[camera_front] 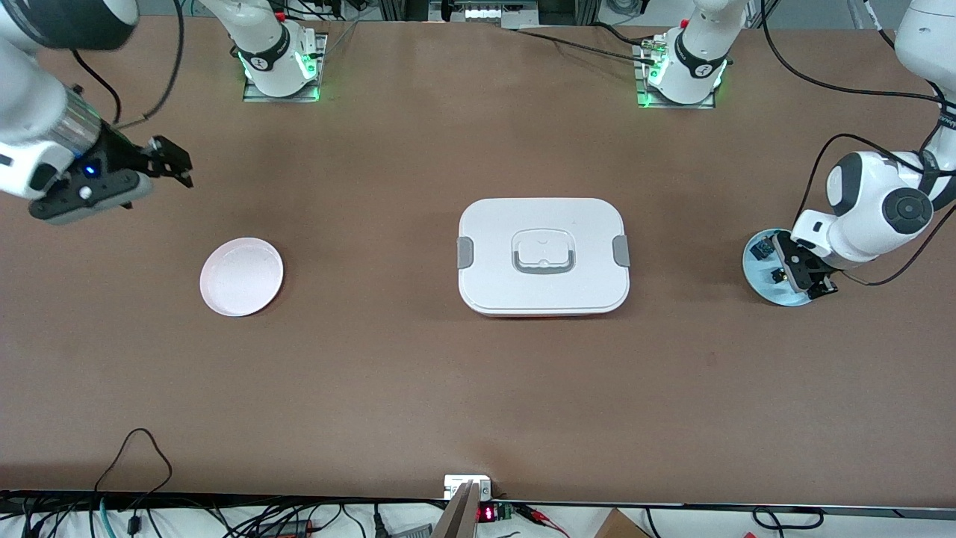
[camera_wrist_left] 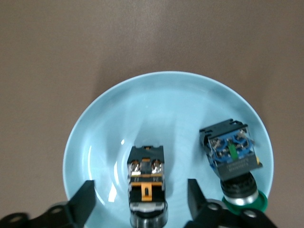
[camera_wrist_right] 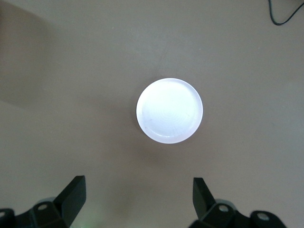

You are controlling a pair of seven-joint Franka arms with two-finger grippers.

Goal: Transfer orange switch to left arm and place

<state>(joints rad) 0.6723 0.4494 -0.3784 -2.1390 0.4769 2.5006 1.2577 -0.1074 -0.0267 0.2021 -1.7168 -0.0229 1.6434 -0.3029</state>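
Left gripper [camera_wrist_left: 141,202] spread wide, straddling orange switch [camera_wrist_left: 147,183] on blue plate [camera_front: 756,278], frame right: I've just released it; next I lift away. Right gripper [camera_front: 173,163] wide, waiting upper left.

Both arms poised, fingers apart.
Left gripper [camera_wrist_left: 140,197] hangs low, jaws spread; right gripper [camera_wrist_right: 138,194] waits high, open.

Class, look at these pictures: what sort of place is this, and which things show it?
Probably a robotics lab: two arms bolted to a brown table, cables along its edge, and staged props, namely a white box, a pink plate and a blue plate holding switches.
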